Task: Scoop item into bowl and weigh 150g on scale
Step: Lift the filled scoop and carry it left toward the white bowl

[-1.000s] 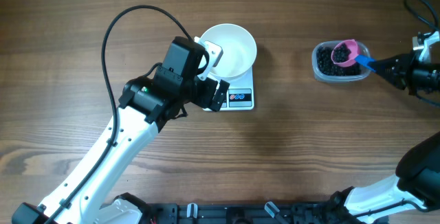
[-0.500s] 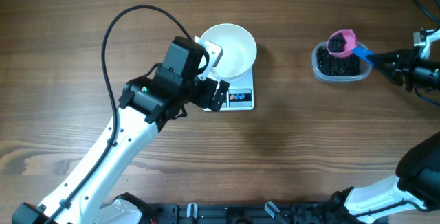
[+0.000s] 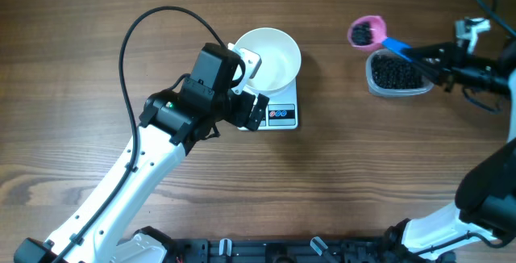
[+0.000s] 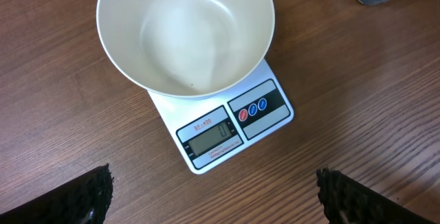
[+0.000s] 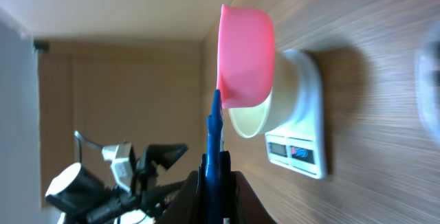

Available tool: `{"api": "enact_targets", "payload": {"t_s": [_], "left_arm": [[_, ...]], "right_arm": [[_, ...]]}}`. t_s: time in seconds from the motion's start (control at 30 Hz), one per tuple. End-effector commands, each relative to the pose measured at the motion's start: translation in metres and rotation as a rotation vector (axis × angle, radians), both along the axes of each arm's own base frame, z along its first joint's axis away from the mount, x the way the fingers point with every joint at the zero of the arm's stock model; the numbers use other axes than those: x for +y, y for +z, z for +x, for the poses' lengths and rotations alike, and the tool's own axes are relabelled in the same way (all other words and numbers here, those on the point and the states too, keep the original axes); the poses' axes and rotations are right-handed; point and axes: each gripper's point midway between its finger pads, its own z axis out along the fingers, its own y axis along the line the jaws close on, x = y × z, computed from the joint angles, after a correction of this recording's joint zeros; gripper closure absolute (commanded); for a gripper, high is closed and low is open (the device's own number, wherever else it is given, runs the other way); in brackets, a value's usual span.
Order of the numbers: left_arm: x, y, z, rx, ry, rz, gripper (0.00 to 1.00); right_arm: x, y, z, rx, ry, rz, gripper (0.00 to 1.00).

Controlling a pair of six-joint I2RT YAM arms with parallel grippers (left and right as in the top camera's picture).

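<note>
The empty white bowl (image 3: 270, 56) stands on the scale (image 3: 280, 115), whose display (image 4: 212, 137) shows zero. My left gripper (image 3: 251, 86) hovers wide open over the scale's left side, with nothing between its fingers (image 4: 89, 193). A pink scoop (image 3: 366, 31) with a blue handle (image 5: 215, 138) is pinched in my shut right gripper (image 3: 426, 56). The scoop carries black beans and hangs in the air just left of and beyond the clear tub (image 3: 396, 75). That tub holds the dark heap of the item (image 3: 393, 71). In the right wrist view the scoop (image 5: 246, 56) lines up in front of the bowl (image 5: 251, 121).
The left arm (image 3: 137, 174) runs diagonally from the front left edge up to the scale. Cables (image 3: 484, 5) loop at the far right behind the right arm. Bare wood lies between the scale and the tub.
The right gripper has lifted the loaded scoop out of the tub and carried it left and toward the far edge. The left arm has not moved.
</note>
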Motion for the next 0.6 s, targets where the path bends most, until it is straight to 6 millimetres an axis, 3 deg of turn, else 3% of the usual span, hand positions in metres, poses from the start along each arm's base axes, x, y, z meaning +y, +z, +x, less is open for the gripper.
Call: {"api": "enact_targets", "payload": {"t_s": [0.0, 0.13, 0.3, 0.47, 0.57], "left_arm": [[-0.003, -0.006, -0.003, 0.012, -0.032, 0.008, 0.0], [-0.003, -0.006, -0.003, 0.011, -0.031, 0.008, 0.0], [-0.003, -0.006, -0.003, 0.011, -0.031, 0.008, 0.0], [-0.003, -0.006, -0.003, 0.011, -0.031, 0.008, 0.0], [-0.003, -0.006, -0.003, 0.011, -0.032, 0.008, 0.0]], "right_arm": [[0.039, 0.01, 0.007, -0.003, 0.088, 0.101, 0.96], [0.074, 0.009, 0.015, -0.043, 0.175, 0.068, 0.96], [0.108, -0.017, 0.025, -0.083, 0.243, -0.137, 0.96], [0.141, -0.018, 0.031, -0.233, 0.331, -0.22, 0.96], [0.141, -0.031, 0.037, -0.235, 0.317, -0.332, 0.96]]}}
